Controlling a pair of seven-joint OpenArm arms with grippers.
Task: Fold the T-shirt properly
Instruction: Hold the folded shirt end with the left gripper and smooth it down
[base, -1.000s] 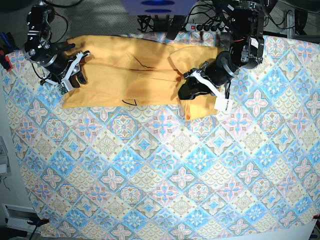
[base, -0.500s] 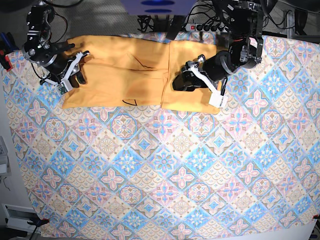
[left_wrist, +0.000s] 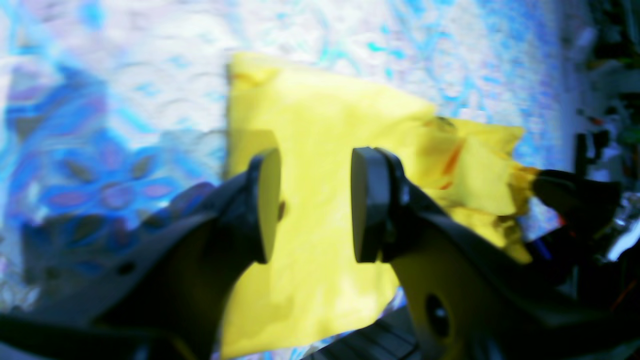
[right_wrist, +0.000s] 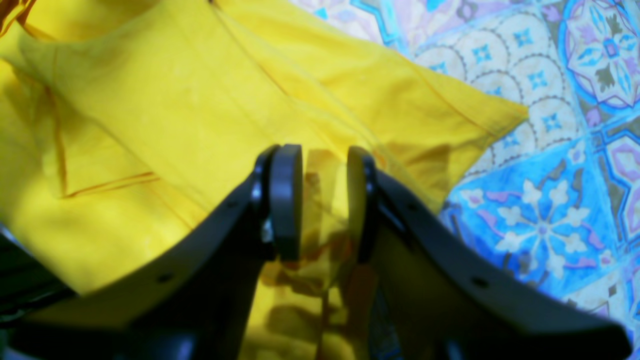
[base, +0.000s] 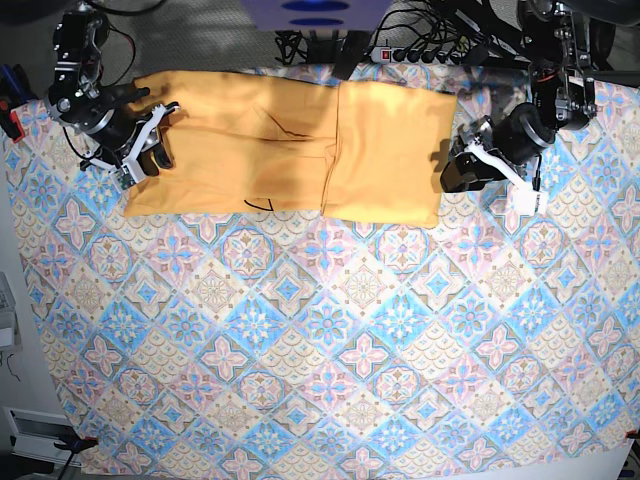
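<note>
From my console, the large yellow-orange cloth T-shirt (base: 290, 150) lies flat along the far edge of the bench, on the blue-and-pink tile-patterned tablecloth (base: 330, 340), one end folded over the middle. My left claw (base: 462, 172) sits just off that folded end, its pads parted with nothing between them. My right claw (right_wrist: 324, 202) is over the other end; whether it pinches the cloth I cannot tell.

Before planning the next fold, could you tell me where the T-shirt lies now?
In the base view the T-shirt lies flat along the tablecloth's far edge, left of centre.
</note>
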